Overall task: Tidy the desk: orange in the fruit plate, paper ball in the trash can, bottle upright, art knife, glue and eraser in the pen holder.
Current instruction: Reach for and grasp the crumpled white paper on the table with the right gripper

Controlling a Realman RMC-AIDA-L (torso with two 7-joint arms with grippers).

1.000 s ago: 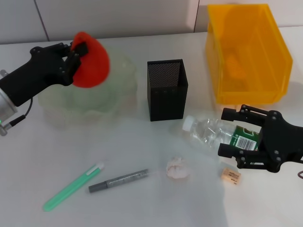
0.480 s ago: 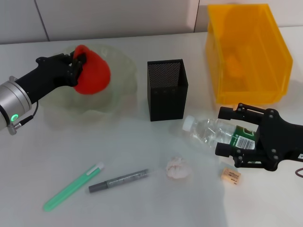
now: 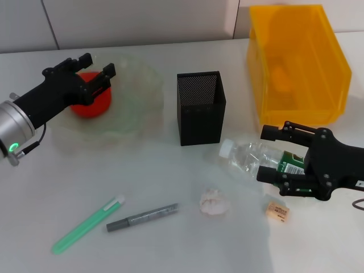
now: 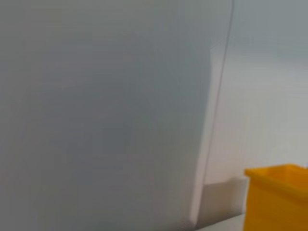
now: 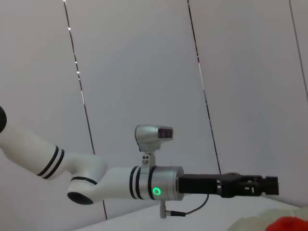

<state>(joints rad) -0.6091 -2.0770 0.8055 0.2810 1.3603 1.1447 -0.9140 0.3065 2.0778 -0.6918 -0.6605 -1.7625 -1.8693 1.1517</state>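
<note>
**Orange reaches the plate while the bottle waits on its side**

Head view: taking the pen holder as the landmark, the fruit plate lies to its left, and the orange sits slightly left of the plate's middle. The left gripper hangs over the fruit with its fingers spread either side, apparently no longer clamping it, which suits a release into the dish. In front and to the right of the holder the bottle lies on its side on the counter, cap toward the holder. The right gripper straddles its labelled end with fingers open, probably lined up to grip and stand it. The green label shows a barcode; no words are legible. The trash can stands right of the holder. In front lie the paper ball, eraser, art knife and glue.

Left wrist view: only wall and a trash-can corner.

Right wrist view: the left arm, distant; no fingers of its own.
</note>
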